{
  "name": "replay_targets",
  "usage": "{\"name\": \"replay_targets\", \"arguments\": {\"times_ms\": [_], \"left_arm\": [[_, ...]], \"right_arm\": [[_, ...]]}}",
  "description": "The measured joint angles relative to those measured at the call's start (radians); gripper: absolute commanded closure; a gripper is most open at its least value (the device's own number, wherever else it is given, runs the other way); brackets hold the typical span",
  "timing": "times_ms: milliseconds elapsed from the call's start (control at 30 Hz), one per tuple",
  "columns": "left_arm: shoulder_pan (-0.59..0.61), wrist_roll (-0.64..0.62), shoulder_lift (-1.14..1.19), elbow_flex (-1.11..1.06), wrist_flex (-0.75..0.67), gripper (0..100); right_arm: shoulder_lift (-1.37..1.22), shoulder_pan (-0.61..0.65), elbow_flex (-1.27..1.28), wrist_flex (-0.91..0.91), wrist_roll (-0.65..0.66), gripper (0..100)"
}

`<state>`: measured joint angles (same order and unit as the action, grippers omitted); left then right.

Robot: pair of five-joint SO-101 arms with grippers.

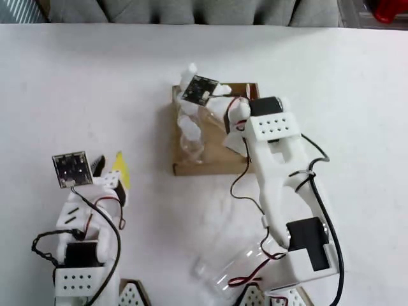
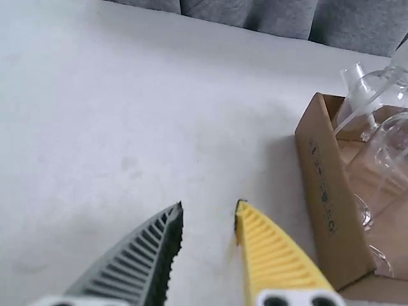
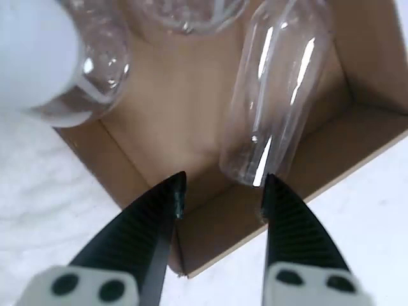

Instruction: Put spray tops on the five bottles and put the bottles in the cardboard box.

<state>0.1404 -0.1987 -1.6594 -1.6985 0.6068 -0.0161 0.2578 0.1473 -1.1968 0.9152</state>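
The cardboard box (image 1: 191, 167) stood open side up on the table (image 1: 95, 76), ahead of the two arms, and held several clear bottles (image 1: 191, 137). In the right wrist view, one lying bottle (image 3: 280, 83) rested on its side along the box floor with its end close to a wall. A second bottle (image 3: 89, 76) beside it carried a white spray top (image 3: 32, 57), and a third bottle (image 3: 185, 13) was partly visible beyond them. Laying the first bottle flat probably let it sit below the rim. The right gripper (image 3: 221, 191) hung over one wall of the box, its two black fingers spread apart and clamped on nothing, with the end of the lying bottle just beyond the tips. This position suited setting a bottle into the box. What appeared to be a further clear bottle (image 1: 233, 264) lay on the table near the right arm's base, so the task was judged incomplete. The left gripper (image 2: 207, 213) sat low over bare table, off to one side of the box, its grey and yellow fingers parted and empty. This placement kept it clear of the right arm. The bottles showed no labels. A line of dark print (image 2: 319, 185) ran along the box's outer wall, too small to make out.
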Motion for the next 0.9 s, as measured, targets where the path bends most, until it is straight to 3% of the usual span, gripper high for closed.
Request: {"name": "replay_targets", "arguments": {"times_ms": [233,633,900], "left_arm": [[0.000,0.000,0.066,0.000,-0.052,86],[0.000,0.000,0.068,0.000,-0.052,86],[0.000,0.000,0.068,0.000,-0.052,86]], "right_arm": [[0.000,0.000,0.006,0.068,0.003,73.5],[-0.181,-0.002,0.006,0.288,0.003,73.5],[-0.284,0.008,-0.074,0.288,0.002,73.5]]}}
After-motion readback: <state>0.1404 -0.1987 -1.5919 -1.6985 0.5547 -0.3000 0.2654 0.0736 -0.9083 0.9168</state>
